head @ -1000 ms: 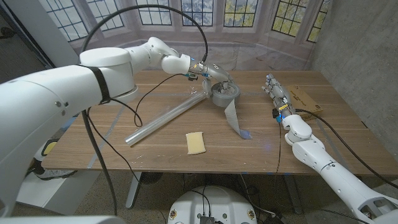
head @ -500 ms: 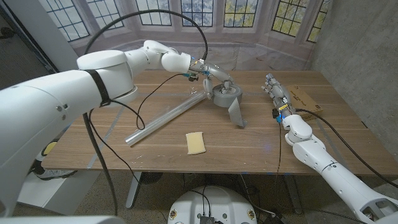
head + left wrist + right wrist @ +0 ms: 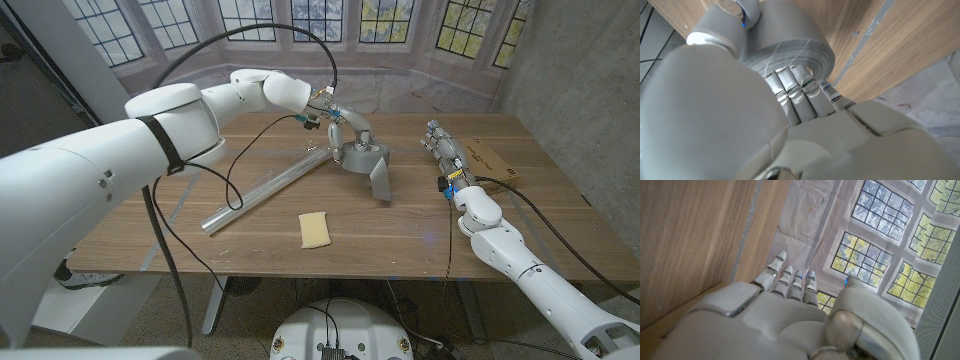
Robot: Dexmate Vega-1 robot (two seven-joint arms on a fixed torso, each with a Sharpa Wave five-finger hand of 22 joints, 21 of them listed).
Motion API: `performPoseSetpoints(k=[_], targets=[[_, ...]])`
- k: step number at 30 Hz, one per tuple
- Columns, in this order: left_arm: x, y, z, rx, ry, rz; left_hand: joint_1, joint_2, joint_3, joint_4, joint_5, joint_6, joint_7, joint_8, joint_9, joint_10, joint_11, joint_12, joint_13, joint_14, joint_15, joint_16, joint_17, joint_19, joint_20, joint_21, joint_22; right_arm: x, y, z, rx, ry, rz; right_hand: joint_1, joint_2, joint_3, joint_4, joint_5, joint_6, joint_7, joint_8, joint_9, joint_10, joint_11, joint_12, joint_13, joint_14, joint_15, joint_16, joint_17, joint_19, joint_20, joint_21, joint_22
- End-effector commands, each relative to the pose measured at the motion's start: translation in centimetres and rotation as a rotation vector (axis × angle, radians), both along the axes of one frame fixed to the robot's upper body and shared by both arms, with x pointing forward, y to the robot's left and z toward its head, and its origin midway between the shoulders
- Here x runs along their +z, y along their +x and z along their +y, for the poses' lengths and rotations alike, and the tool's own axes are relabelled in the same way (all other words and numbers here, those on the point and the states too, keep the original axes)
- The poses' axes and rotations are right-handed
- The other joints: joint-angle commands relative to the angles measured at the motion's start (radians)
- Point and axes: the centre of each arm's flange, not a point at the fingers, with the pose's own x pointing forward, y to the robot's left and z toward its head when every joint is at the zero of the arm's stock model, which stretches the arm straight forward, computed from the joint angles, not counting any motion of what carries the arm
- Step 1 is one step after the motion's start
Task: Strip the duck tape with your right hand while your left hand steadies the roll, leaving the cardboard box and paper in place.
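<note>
The grey tape roll (image 3: 362,155) at the table's middle is held by the left hand (image 3: 345,130), fingers inside its hole. A short strip (image 3: 381,181) hangs loose. The right hand (image 3: 441,146), open and empty, is kept apart, so pulling is judged left.

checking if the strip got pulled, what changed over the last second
The loose tape strip, which trailed long across the table toward the robot, has drawn back and now hangs short beside the duct tape roll. The left hand keeps its hold on the roll, its arm shifted slightly. The right hand, clear plastic tube, yellow sponge and cardboard stayed put.
</note>
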Motion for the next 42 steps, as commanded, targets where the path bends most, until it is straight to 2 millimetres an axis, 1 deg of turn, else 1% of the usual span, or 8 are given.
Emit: performPoseSetpoints(k=[1, 7, 11, 15, 18, 26, 35, 42], targets=[[0.3, 0.1, -0.7, 0.072, 0.021, 0.164, 0.512, 0.429, 0.086, 0.072, 0.007, 0.095, 0.073, 0.578, 0.385, 0.119, -0.001, 0.181, 0.376, 0.118, 0.023, 0.033, 0.182, -0.009, 0.003, 0.026, 0.028, -0.3, -0.1, 0.2, 0.006, 0.005, -0.005, -0.002, 0.003, 0.003, -0.005, -0.002, 0.01, -0.003, -0.003, 0.003, 0.011, -0.001, 0.0, 0.003, 0.009, -0.039, -0.002, 0.003, 0.003, -0.004, 0.001, 0.002], [0.5, 0.9, -1.1, 0.169, -0.011, 0.297, 0.511, 0.426, 0.092, 0.073, 0.006, 0.095, 0.074, 0.574, 0.373, 0.119, -0.001, 0.184, 0.382, 0.118, 0.023, 0.035, 0.186, -0.01, 0.005, 0.035, 0.028, -0.6, -0.3, 0.0, 0.004, 0.006, -0.002, -0.002, 0.003, 0.003, -0.006, -0.002, 0.009, -0.003, -0.004, 0.003, 0.01, -0.001, 0.0, 0.003, 0.01, -0.038, -0.002, 0.003, 0.003, -0.005, 0.001, 0.002], [0.6, 1.1, -1.1, 0.184, -0.016, 0.307, 0.511, 0.425, 0.096, 0.073, 0.005, 0.093, 0.074, 0.569, 0.364, 0.117, -0.001, 0.186, 0.385, 0.117, 0.024, 0.035, 0.188, -0.011, 0.006, 0.04, 0.028, -0.6, -0.4, -0.1, 0.003, 0.007, -0.001, -0.002, 0.004, 0.004, -0.006, -0.002, 0.009, -0.004, -0.003, 0.003, 0.01, -0.002, 0.0, 0.003, 0.009, -0.039, -0.002, 0.003, 0.003, -0.005, 0.001, 0.002], [0.5, 1.3, -1.2, 0.207, -0.032, 0.344, 0.511, 0.424, 0.099, 0.073, 0.005, 0.09, 0.071, 0.572, 0.369, 0.117, 0.0, 0.186, 0.385, 0.117, 0.024, 0.037, 0.189, -0.013, 0.007, 0.045, 0.029, -0.7, -0.5, -0.2, 0.003, 0.005, -0.001, -0.003, 0.004, 0.004, -0.007, -0.002, 0.009, -0.004, -0.004, 0.003, 0.009, -0.001, 0.0, 0.003, 0.009, -0.039, -0.002, 0.003, 0.002, -0.005, 0.001, 0.002], [0.4, 1.8, -1.0, 0.237, -0.081, 0.413, 0.511, 0.423, 0.101, 0.073, 0.005, 0.089, 0.071, 0.573, 0.369, 0.117, 0.0, 0.186, 0.386, 0.117, 0.024, 0.037, 0.19, -0.014, 0.007, 0.047, 0.029, -0.8, -0.6, -0.2, 0.004, 0.006, 0.001, -0.003, 0.004, 0.005, -0.007, -0.002, 0.009, -0.004, -0.004, 0.003, 0.01, -0.001, 0.0, 0.003, 0.01, -0.039, -0.002, 0.003, 0.002, -0.005, 0.001, 0.002], [0.6, 2.0, -1.1, 0.253, -0.12, 0.466, 0.51, 0.419, 0.111, 0.073, 0.003, 0.086, 0.067, 0.573, 0.366, 0.111, 0.001, 0.191, 0.398, 0.116, 0.024, 0.04, 0.195, -0.02, 0.009, 0.06, 0.031, -1.1, -0.7, -0.3, 0.002, 0.003, 0.009, -0.004, 0.004, 0.006, -0.008, -0.002, 0.009, -0.004, -0.003, 0.003, 0.01, -0.001, 0.0, 0.003, 0.009, -0.039, -0.002, 0.003, 0.003, -0.005, 0.001, 0.002], [0.7, 3.2, -0.8, 0.323, -0.304, 0.675, 0.509, 0.416, 0.118, 0.073, 0.002, 0.084, 0.065, 0.57, 0.359, 0.112, 0.005, 0.19, 0.397, 0.117, 0.025, 0.043, 0.198, -0.02, 0.011, 0.071, 0.033, -1.3, -0.7, -0.3, 0.002, 0.003, 0.016, -0.004, 0.003, 0.007, -0.01, -0.002, 0.01, -0.004, -0.003, 0.003, 0.01, -0.001, 0.0, 0.003, 0.009, -0.039, -0.002, 0.003, 0.003, -0.005, 0.001, 0.002], [0.6, 3.5, -0.8, 0.332, -0.35, 0.728, 0.508, 0.412, 0.124, 0.073, 0.001, 0.083, 0.064, 0.57, 0.357, 0.111, 0.012, 0.193, 0.402, 0.117, 0.026, 0.046, 0.202, -0.021, 0.012, 0.082, 0.035, -1.4, -0.7, -0.3, -0.001, 0.003, 0.019, -0.004, 0.003, 0.008, -0.011, -0.002, 0.009, -0.005, -0.004, 0.003, 0.009, -0.001, 0.0, 0.003, 0.009, -0.038, -0.002, 0.003, 0.003, -0.005, 0.001, 0.002]])
